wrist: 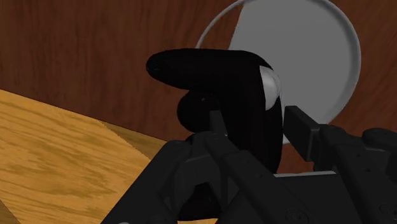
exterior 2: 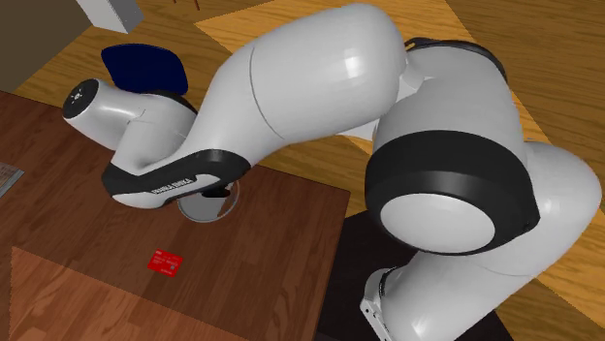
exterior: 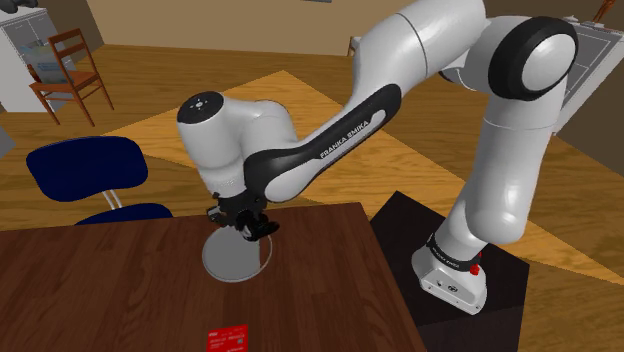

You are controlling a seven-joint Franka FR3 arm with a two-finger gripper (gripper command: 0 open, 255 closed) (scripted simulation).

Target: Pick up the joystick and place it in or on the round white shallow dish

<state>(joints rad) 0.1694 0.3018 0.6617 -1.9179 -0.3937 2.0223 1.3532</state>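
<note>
End effector (wrist: 257, 121) pinching the black joystick (wrist: 210, 67). It hangs over the round grey dish (wrist: 305, 51) on the brown tabletop (exterior: 100, 290).

Second exterior view: the arm (exterior 2: 175, 182) covers part of the dish (exterior 2: 208, 213). Wrist view: the joystick (wrist: 222, 83) hides part of the dish rim. Shoulder view: the bottom edge crops the red card (exterior: 228, 340); its print is illegible.

the shoulder view looks down from behind the claw (exterior: 245, 222), beside the stand (exterior: 400, 215); the second exterior view sits close behind the arm (exterior 2: 320, 77); the wrist view looks along the claw; all share the dish (exterior: 232, 262) beneath it
</note>
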